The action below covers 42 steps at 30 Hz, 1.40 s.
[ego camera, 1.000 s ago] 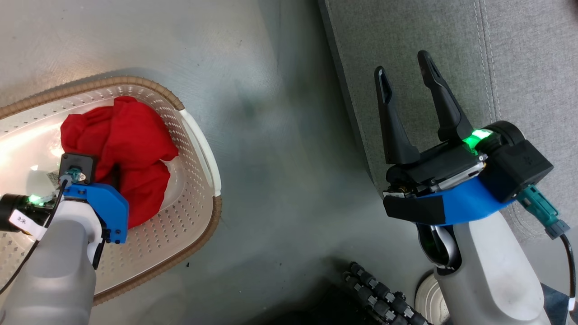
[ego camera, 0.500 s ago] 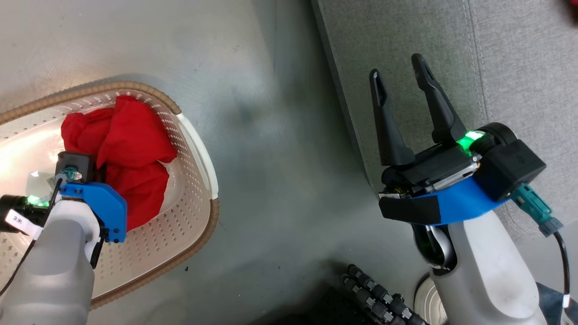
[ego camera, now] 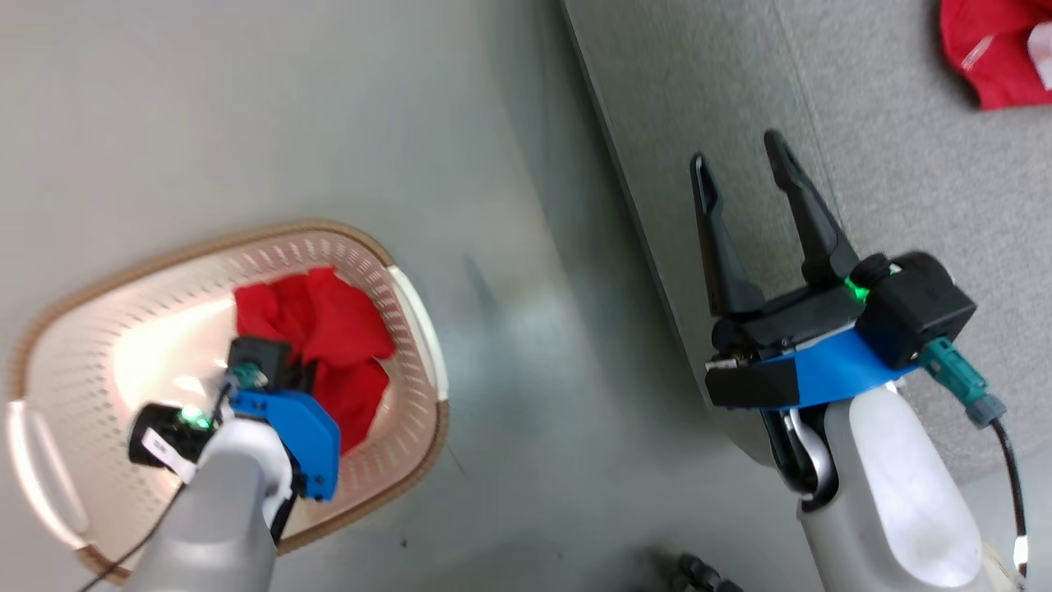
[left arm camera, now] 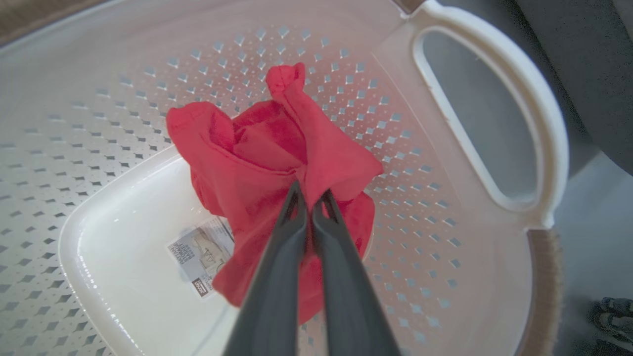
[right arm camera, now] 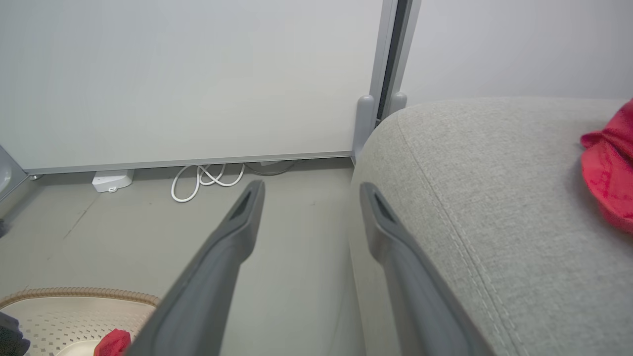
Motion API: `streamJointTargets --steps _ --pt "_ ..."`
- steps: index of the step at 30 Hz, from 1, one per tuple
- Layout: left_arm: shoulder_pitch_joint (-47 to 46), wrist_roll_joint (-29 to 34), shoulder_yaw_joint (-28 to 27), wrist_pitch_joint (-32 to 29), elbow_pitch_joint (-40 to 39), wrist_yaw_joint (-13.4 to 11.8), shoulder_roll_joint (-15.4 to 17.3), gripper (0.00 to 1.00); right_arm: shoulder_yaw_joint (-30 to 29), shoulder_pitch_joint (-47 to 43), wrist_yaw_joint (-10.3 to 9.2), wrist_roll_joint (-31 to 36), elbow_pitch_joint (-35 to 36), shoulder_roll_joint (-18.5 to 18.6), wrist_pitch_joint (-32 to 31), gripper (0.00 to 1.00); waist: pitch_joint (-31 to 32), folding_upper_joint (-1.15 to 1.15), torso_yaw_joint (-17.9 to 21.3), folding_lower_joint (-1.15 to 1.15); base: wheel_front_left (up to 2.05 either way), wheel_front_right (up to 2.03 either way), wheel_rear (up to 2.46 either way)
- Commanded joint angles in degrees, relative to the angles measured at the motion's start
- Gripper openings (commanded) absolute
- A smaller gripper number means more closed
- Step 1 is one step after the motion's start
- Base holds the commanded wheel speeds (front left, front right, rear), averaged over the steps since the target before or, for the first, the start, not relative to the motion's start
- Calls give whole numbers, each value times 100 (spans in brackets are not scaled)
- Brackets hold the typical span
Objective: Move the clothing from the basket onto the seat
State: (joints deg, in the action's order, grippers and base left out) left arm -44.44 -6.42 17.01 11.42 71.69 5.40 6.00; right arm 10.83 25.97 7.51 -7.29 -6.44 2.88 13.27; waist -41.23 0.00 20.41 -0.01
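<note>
Bare grey floor [ego camera: 509,164] separating basket [ego camera: 419,312] at left from seat [ego camera: 740,99] at right; lift-out stage, by the look of it.

At left gripper [left arm camera: 309,195]: pressed together on a fold of the red clothing [left arm camera: 257,148], bunched inside the basket on its handle side, over a paper label [left arm camera: 200,252] on the basket bottom. At right gripper [ego camera: 735,152]: spread, holding nothing, hovering at the seat's left edge. A second red garment [ego camera: 994,49] lying on the seat, well apart from both grippers. From the held load, seat to the right across the floor strip; loaded arm the farther of the two from it. Likely requirement: raise clear of the brown rim first, then carry rightward over the seat edge. Possible snag: trailing cloth on the rim.
</note>
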Motion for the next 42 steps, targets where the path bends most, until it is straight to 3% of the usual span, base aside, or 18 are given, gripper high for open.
streamJointTargets --steps 1,10,17,22,32,42 --pt "113 7 6 31 34 15 12 0 -17 -109 -4 43 -14 0 -30 100 672 0 -451 1 0 0 0" --pt "692 -245 482 253 -132 189 -298 0 -226 -802 -5 332 -13 1 -523 100 2268 0 -1164 1 0 0 0" --pt "1234 -1513 1780 201 -1472 207 -299 0 -314 -1354 -4 317 101 2 -835 100 3232 0 -1491 1 0 0 0" --pt "1117 -2080 2276 197 -1985 208 -301 0 -378 -1693 -4 339 223 2 -1018 100 3741 0 -1640 1 0 0 0" --pt "383 -2862 2845 -69 -2806 198 -302 0 -440 -2106 -4 348 484 1 -1281 100 4192 0 -1843 1 0 0 0" --pt "-321 -3558 3414 -467 -3396 -153 -302 0 -296 -2132 -4 335 455 2 -1392 100 4373 0 -1932 1 0 0 0"
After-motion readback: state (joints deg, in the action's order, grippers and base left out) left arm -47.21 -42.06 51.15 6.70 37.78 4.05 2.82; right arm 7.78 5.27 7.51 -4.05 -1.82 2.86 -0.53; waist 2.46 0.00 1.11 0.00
